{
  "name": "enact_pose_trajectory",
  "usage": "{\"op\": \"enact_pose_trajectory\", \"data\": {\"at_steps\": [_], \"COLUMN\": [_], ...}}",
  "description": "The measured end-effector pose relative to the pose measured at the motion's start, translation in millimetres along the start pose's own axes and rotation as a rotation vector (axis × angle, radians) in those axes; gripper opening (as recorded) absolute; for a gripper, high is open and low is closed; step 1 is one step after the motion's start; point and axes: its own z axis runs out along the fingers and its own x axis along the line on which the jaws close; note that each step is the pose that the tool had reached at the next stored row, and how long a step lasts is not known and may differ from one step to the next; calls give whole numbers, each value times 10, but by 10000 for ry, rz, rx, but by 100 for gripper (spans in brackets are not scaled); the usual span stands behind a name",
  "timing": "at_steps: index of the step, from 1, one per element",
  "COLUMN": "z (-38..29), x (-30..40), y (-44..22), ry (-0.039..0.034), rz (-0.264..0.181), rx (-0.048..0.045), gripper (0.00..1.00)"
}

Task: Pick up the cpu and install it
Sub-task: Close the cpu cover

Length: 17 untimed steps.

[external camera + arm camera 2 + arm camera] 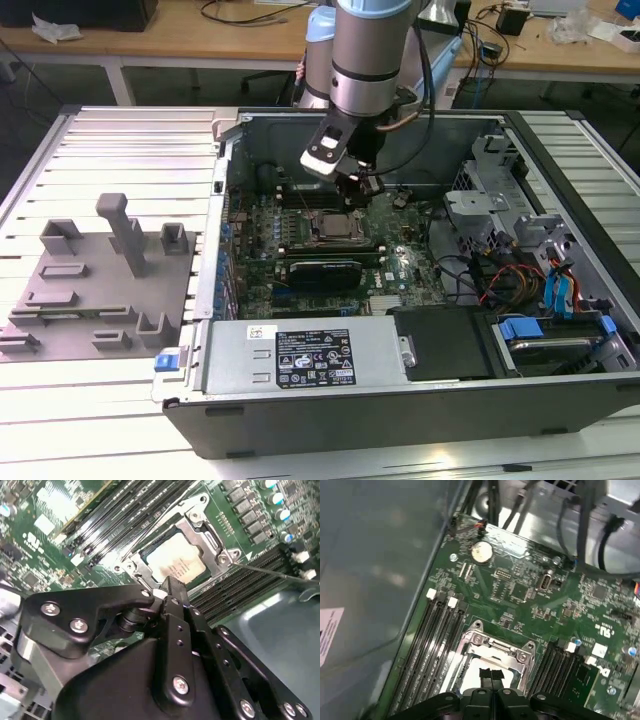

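1. Look for the cpu (pixel 175 562) lying flat in the metal socket frame (pixel 200 517) of the motherboard (pixel 400 265), a little above the middle of the exterior view, inside the open computer case (pixel 400 420)
2. Take the tool (pixel 169 586) as pinched narrow, fingertips (pixel 486 676) together and gripping nothing, hanging just over one edge of the cpu; touching or a hair apart, impossible to tell
3. Judging by that, treat the chip as placed but not clamped: thin retention lever (pixel 270 572) apparently standing free beside the memory slots (pixel 240 595)
4. Beware a chip sitting slightly askew, with bent socket contacts or a scratched silvery top as the price of any downward push from the shut fingertips
5. Beware also sideways drift of the tool, likely to catch the socket frame or lever, or nudge the cpu off its seat
6. Mind the cable (pixel 425 90) hanging along the arm, prone to snag on the case wall
7. Writing: faint print on the cpu top, too small to make out; large black label (pixel 315 360) with white print and symbols on the silver cover (pixel 230 360), lower centre of the exterior view, left unread; white sticker (pixel 327 630) on the case wall in the first wrist view, illegible
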Motion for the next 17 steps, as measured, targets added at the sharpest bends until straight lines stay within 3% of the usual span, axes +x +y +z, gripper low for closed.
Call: {"op": "enact_pose_trajectory", "data": {"at_steps": [7, 17], "z": [0, 0], "x": [1, 1], "y": [1, 1], "ry": [4, 5], "rz": [-1722, -3638], "rx": [-13, -27], "gripper": [11, 11]}}
